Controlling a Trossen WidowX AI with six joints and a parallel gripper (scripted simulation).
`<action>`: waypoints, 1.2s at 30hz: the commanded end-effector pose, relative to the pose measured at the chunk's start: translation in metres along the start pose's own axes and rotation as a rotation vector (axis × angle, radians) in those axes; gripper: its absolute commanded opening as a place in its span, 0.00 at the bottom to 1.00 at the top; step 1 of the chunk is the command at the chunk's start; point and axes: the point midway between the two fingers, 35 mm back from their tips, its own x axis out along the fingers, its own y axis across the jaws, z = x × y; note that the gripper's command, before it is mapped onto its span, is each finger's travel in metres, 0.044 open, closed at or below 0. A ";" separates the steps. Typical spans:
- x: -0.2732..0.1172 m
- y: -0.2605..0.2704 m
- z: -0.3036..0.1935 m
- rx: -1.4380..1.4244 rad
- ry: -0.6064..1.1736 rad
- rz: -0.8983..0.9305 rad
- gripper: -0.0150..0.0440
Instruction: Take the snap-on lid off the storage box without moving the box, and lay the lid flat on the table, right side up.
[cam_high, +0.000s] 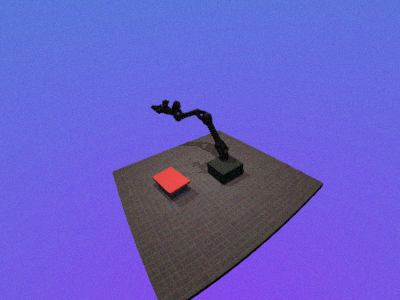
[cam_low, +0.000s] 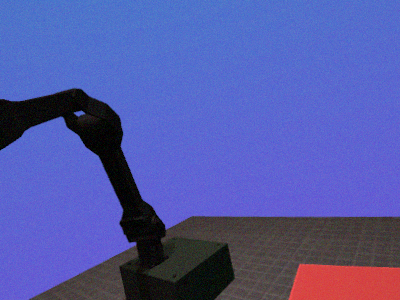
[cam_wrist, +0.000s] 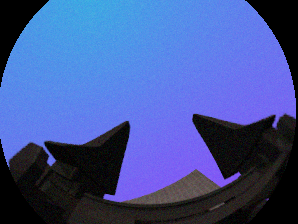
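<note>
A red lid (cam_high: 171, 180) (cam_low: 350, 282) lies flat on top of the dark storage box (cam_high: 175, 192), its edges jutting out past the box walls. The box stands on the table, to the left of the arm's base in the top view. My gripper (cam_high: 154, 107) (cam_wrist: 161, 120) is open and empty, held high above the table and well away from the lid. In the wrist view its two dark fingers stand wide apart with only background between them. The gripper is out of frame in the exterior view, and the box walls are hidden there.
The arm's dark block-shaped base (cam_high: 225, 169) (cam_low: 200, 262) stands on the grey tiled table (cam_high: 200, 240) (cam_low: 270, 245). The table's far edge runs behind the base and the box. A corner of the table (cam_wrist: 192, 187) shows low in the wrist view.
</note>
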 end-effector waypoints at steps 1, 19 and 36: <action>0.000 0.001 -0.002 0.008 0.004 -0.002 0.89; -0.047 0.102 -0.174 0.632 0.462 -0.265 0.65; -0.211 0.200 -0.307 0.958 0.964 -0.612 0.65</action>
